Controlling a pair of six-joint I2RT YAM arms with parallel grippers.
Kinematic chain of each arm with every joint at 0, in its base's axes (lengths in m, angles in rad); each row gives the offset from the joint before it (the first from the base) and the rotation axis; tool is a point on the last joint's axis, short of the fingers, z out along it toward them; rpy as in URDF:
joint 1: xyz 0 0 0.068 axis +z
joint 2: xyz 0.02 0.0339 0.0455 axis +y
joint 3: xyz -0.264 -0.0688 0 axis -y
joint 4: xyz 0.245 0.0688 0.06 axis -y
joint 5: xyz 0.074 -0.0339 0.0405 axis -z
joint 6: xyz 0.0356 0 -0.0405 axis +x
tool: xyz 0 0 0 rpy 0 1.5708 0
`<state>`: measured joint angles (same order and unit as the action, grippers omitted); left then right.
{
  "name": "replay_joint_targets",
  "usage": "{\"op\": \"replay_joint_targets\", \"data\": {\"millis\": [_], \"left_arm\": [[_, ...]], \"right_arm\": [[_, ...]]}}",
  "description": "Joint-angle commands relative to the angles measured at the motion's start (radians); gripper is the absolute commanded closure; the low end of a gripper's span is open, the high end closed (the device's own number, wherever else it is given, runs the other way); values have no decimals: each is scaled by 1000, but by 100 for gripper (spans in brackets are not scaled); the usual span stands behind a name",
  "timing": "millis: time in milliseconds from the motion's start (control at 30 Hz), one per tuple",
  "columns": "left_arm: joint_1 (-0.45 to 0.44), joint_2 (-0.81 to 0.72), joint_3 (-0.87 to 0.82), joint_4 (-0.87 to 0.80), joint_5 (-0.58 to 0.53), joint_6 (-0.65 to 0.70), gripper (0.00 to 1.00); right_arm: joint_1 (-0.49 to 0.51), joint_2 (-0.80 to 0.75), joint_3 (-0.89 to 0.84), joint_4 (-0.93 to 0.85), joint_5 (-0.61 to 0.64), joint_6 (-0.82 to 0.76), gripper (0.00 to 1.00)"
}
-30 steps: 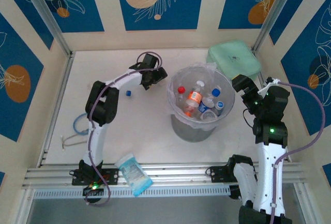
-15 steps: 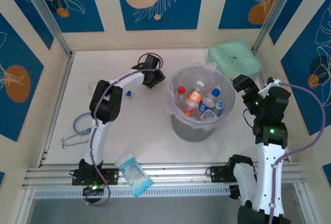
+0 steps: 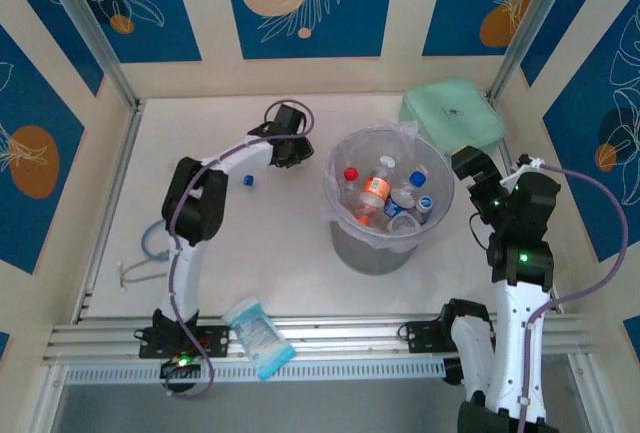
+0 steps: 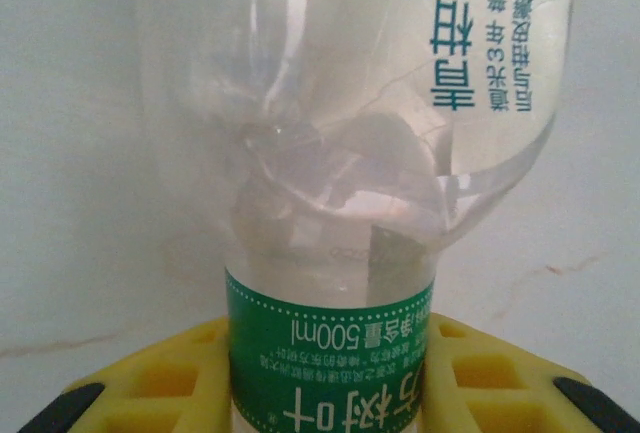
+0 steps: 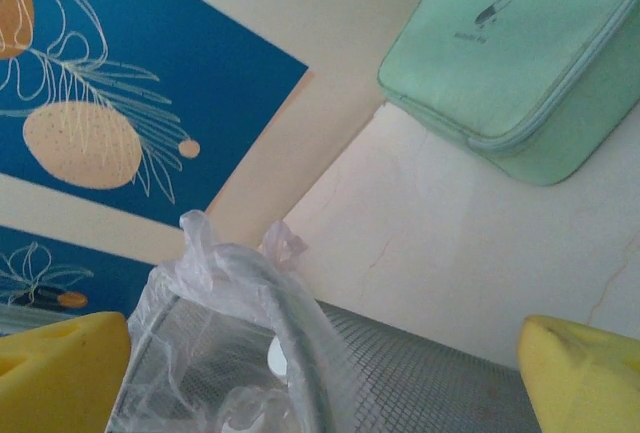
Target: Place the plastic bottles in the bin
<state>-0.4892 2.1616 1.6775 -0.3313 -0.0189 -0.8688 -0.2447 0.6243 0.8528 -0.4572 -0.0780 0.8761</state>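
Left claw (image 3: 285, 151): pinches bottle (image 4: 340, 153), ten o'clock of bin (image 3: 372, 250); right claw (image 3: 466, 165) spread. Grasp step, by the look. Calls next for a lift over the rim.

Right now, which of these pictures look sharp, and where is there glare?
Top external: even light, sharp, bin casting little shadow. Left wrist: green-labelled bottle very close, white glints on its crumpled plastic, print legible. Right wrist: mint-green case crisp, no glare.

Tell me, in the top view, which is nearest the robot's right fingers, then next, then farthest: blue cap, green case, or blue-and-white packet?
1. Mint-green case, far right corner, just beyond them.
2. Blue cap, left of the bin.
3. Blue-and-white packet, left, at the near edge.
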Motion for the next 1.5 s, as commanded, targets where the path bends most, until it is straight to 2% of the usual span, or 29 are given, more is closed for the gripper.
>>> {"op": "replay_joint_targets", "data": {"millis": [0, 67, 200, 267, 333, 433, 567, 733, 833, 1000, 1200, 1267, 1300, 1367, 1467], "left_arm": [[-2, -186, -55, 65, -62, 126, 93], [-2, -269, -103, 77, -75, 188, 100], [-4, -442, -200, 75, -77, 305, 100], [-5, -528, -259, 75, -52, 365, 100], [-6, -606, -317, 74, -7, 394, 100], [-20, -725, -407, 82, 67, 409, 100], [-90, -864, -479, 53, 96, 475, 100], [-151, -1004, -529, -10, 144, 499, 100], [-165, -1060, -546, -38, 231, 506, 100], [-186, -1103, -548, -90, 347, 538, 100], [-194, -1132, -572, -98, 404, 560, 100], [-194, -1131, -575, -95, 415, 559, 100], [-195, -1132, -577, -90, 419, 558, 100], [-196, -1135, -582, -86, 411, 554, 100], [-195, -1140, -595, -68, 400, 544, 100]], "right_arm": [[-11, -48, -16, 27, 41, 8, 1], [-14, -65, -19, 55, 9, 2, 1], [-13, -86, -26, 135, -20, 54, 1], [-9, -83, -31, 271, -46, 133, 2], [-1, -60, 18, 344, -67, 175, 4], [45, 16, 151, 333, -74, 130, 4], [184, 161, 325, 276, -107, 27, 5], [490, 422, 628, 35, -93, -242, 2], [633, 560, 763, -46, -104, -366, 1], [732, 732, 895, -99, -151, -463, 1], [768, 836, 929, -85, -222, -498, 1], [771, 857, 923, -67, -255, -493, 5], [771, 866, 924, -63, -270, -488, 11], [771, 873, 922, -55, -294, -482, 29], [770, 857, 905, -27, -310, -480, 48]]}}
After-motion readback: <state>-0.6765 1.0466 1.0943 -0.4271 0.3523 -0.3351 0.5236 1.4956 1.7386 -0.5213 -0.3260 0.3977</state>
